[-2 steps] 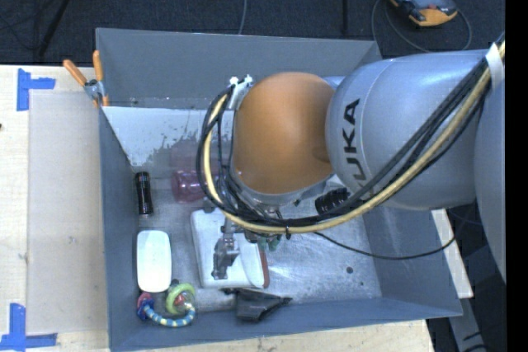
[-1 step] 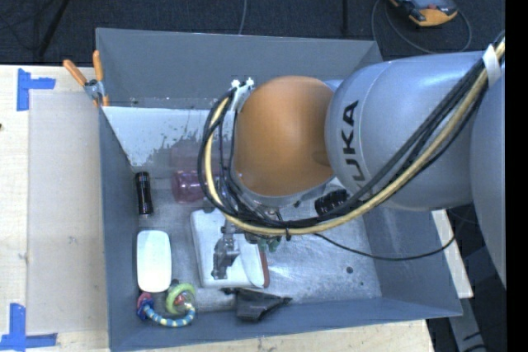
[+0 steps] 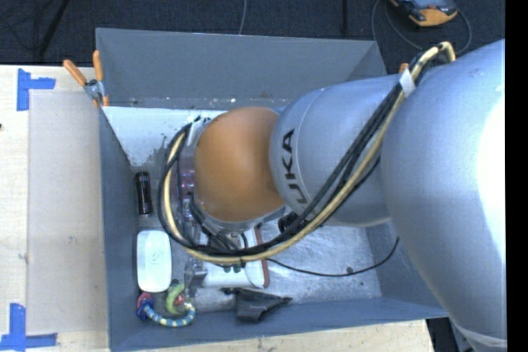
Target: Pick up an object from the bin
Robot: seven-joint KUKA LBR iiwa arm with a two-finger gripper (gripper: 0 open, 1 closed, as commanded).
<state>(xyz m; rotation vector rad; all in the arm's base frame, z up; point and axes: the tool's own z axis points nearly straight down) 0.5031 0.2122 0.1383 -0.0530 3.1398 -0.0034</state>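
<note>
The gripper (image 3: 200, 261) is seen low beside a white oval piece (image 3: 154, 260) at the grey bin's (image 3: 231, 62) left; its opening cannot be told. A black cylinder (image 3: 143, 192), a coloured ring toy (image 3: 169, 309) and a black lump (image 3: 256, 305) are seen nearby.

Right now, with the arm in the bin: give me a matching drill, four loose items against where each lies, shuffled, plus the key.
Things:
1. black stick
2. white oval
3. coloured ring
4. black wedge

Places, as the view shows them:
A. lower-left corner of the bin
B. by the left wall, highest up
C. by the lower wall, about midway
D. left side, between stick and ring

Pairs: 1-B, 2-D, 3-A, 4-C
</note>
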